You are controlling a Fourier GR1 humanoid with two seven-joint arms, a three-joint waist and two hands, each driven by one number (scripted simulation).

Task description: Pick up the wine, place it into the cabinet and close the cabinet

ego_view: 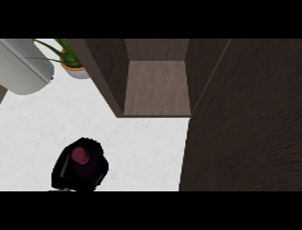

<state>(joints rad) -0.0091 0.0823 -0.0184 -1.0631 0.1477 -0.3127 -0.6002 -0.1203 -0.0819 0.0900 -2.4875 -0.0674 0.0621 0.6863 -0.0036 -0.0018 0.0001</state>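
Left hand (pixel 81 168) is curled round the wine (pixel 81 155), held upright, and the open cabinet (pixel 157 90) lies up and right of it.

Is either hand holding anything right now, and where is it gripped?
The left hand is curled round the wine bottle, near its dark red top. No right hand shows.
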